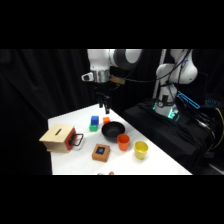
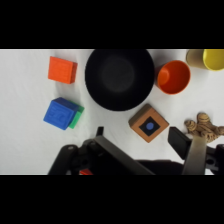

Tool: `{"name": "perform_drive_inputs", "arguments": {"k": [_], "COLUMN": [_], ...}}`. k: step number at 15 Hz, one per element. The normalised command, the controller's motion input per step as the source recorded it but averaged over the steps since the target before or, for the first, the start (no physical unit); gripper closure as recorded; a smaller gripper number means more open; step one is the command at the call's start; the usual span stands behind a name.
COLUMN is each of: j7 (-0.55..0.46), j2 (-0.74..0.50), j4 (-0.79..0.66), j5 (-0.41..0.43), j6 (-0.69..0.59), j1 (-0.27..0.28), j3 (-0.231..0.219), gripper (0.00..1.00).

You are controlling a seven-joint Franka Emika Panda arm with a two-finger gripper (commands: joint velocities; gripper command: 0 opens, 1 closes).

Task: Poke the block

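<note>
At the near edge of the white table in the side view, a small tan thing lies half cut off; what it is I cannot tell. Behind it there is bare table, then the block, flat and reddish-brown with a black square with a small blue circle on its top. It stands free, with open surface on its left and in front. To its left is the tan box with a slot, near the left edge of the table. To the right of the block stand the orange cup and the yellow cup, the yellow one close to the right edge.

Behind the block is the black bowl, and behind the bowl a blue cube on a green cube, with an orange block just beside them.

The gripper hangs above the far part of the table, over the small cubes, well apart from the block and not touching anything. The arm comes from the upper right and the gripper points straight down.

In the wrist view the block lies just below the bowl, a narrow gap between them. A wooden figure lies to its right. The fingers stand spread apart and nothing is between them.
</note>
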Motion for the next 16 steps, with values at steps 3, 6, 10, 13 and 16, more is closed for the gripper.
{"name": "perform_drive_inputs", "arguments": {"k": [3, 6, 10, 13, 16], "j7": [0.05, 0.17, 0.23, 0.21, 0.14], "j2": [0.04, 0.15, 0.27, 0.41, 0.41], "j4": [0.06, 0.27, 0.46, 0.55, 0.51], "j5": [-0.02, -0.078, -0.132, -0.201, -0.156], "j6": [-0.03, -0.1, -0.15, -0.12, -0.13], "j1": [-0.004, 0.054, 0.087, 0.073, 0.048], "j3": [0.035, 0.079, 0.083, 0.027, -0.008], "gripper": [0.0, 0.0, 0.0, 0.28, 0.53]}}
